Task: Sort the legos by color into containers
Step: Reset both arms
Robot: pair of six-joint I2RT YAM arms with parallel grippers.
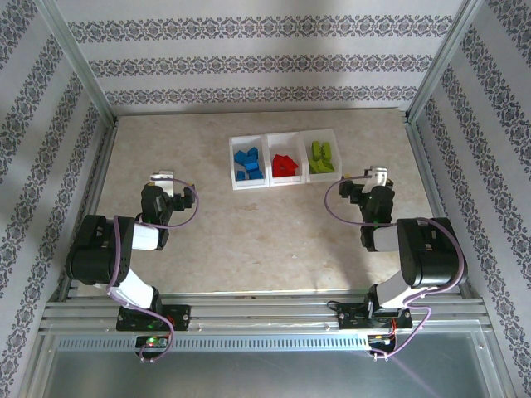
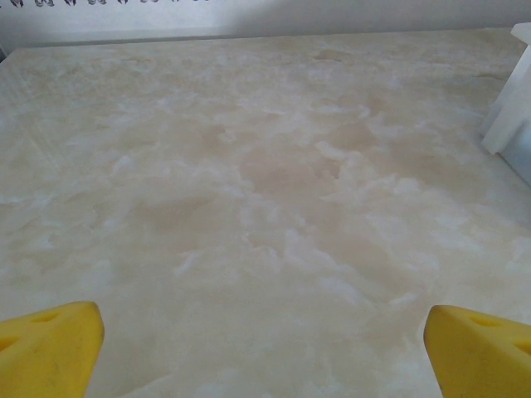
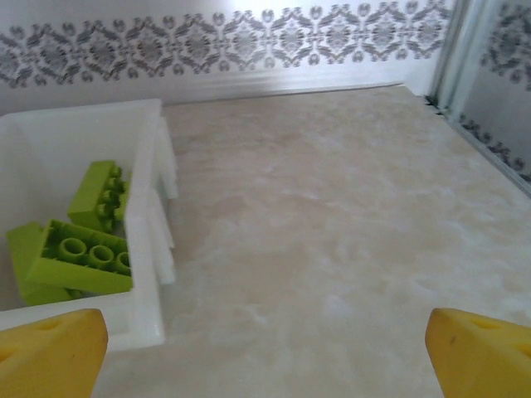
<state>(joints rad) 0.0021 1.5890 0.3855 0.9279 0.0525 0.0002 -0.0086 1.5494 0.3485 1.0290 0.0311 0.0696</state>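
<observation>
- Left gripper (image 2: 265,352): gapes wide, grips nothing, hangs over bare marbled table (image 2: 249,182).
- Right gripper (image 3: 265,352): gapes wide too, empty, just beside the white tray (image 3: 158,207).
- Sorted in it: blue legos (image 1: 247,164), red legos (image 1: 284,165), lime green legos (image 1: 322,155), one colour per compartment.
- Open tabletop all round; patterned walls (image 1: 249,62) behind.

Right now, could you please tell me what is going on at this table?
The job here is sorting bricks by colour into a white tray of three compartments. Every brick I can see already lies in it: blue legos in the left compartment, red legos in the middle, green legos in the right. Nothing is being handled: the left gripper and the right gripper both stand open and empty over the table, one to each side of the tray. The sorting looks done.
</observation>
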